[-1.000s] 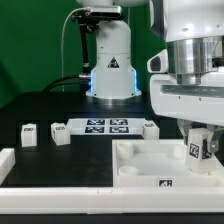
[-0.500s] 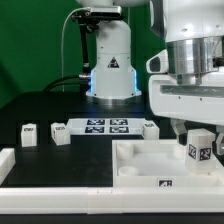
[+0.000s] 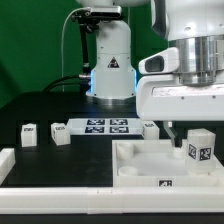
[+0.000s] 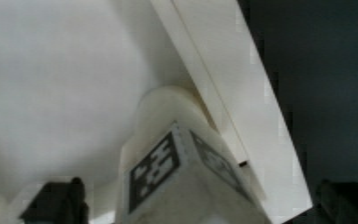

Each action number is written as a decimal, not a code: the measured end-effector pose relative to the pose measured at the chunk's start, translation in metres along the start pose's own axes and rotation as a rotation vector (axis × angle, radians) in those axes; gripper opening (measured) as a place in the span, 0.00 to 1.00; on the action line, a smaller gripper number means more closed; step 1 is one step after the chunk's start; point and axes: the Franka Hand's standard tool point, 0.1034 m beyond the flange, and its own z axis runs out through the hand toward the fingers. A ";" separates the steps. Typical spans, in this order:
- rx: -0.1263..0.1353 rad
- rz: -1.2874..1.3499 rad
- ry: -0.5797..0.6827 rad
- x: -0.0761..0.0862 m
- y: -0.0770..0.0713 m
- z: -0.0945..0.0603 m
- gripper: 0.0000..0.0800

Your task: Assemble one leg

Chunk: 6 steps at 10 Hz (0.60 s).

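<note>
Black tabletop (image 3: 40,105); green backdrop (image 3: 25,40). The small white blocky plastic leg (image 3: 200,151), tagged, stands upright in the large white square tray (image 3: 135,160), at its corner on the exterior view's right. The gripper (image 4: 206,205) fingers are spread, clear of it.

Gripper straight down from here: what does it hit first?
Probably the leg, upright in the tray corner right beneath the gripper; its open jaws might straddle it, but depth is unclear.
</note>
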 end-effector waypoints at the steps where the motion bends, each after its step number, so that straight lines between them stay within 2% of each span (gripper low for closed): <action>1: -0.006 -0.136 -0.012 0.000 0.001 0.000 0.81; 4: -0.014 -0.389 -0.021 0.003 0.004 -0.002 0.81; 6: -0.013 -0.364 -0.021 0.003 0.005 -0.002 0.79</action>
